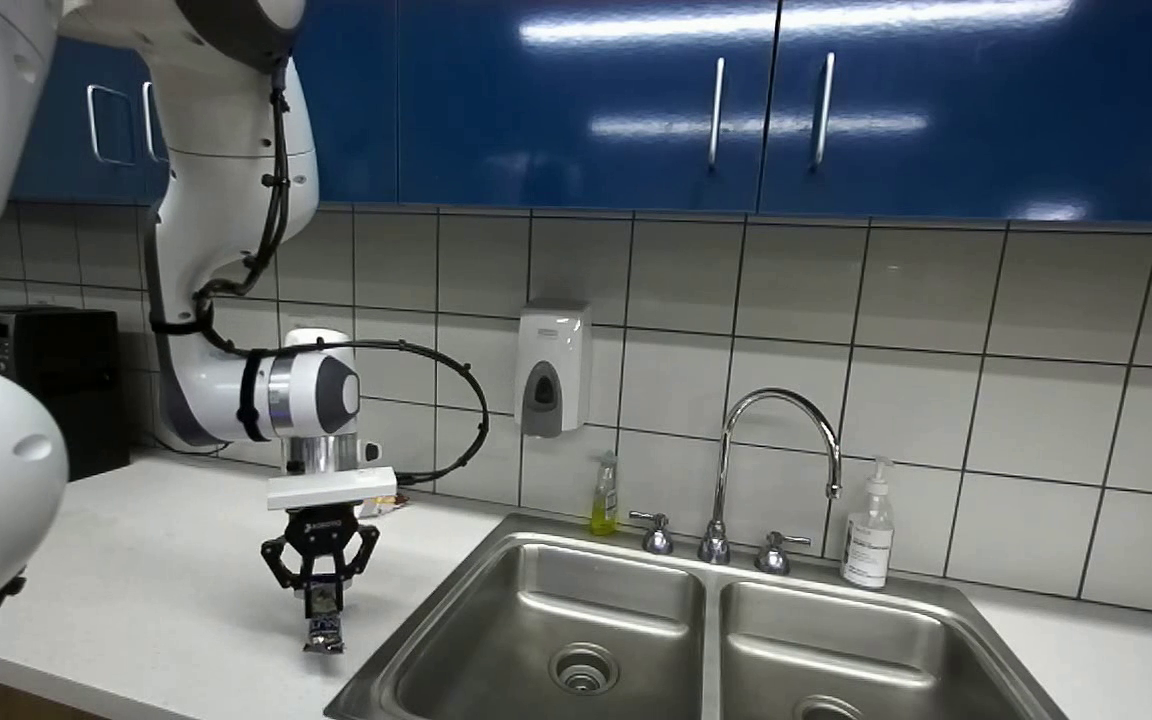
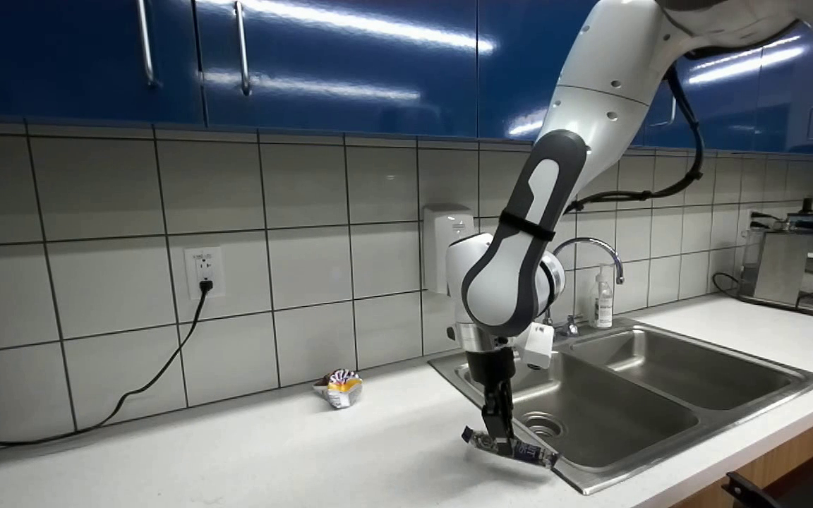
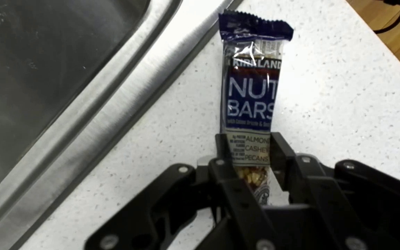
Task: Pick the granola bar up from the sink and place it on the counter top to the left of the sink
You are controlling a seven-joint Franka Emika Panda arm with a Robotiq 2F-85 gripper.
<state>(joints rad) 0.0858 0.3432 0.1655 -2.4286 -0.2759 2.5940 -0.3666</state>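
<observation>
The granola bar is a slim dark-blue and clear packet in the wrist view; it also shows in both exterior views. My gripper is shut on it, one finger on each long side, about its middle. The bar is slightly tilted and seems just above the white counter top, beside the left edge of the steel sink. In an exterior view one end of the bar reaches toward the sink rim. The bar's rear end is partly hidden by the gripper in the wrist view.
A crumpled white and orange wrapper lies on the counter by the tiled wall. The chrome faucet, a yellow-green bottle and a pump bottle stand behind the sink. A soap dispenser hangs on the wall.
</observation>
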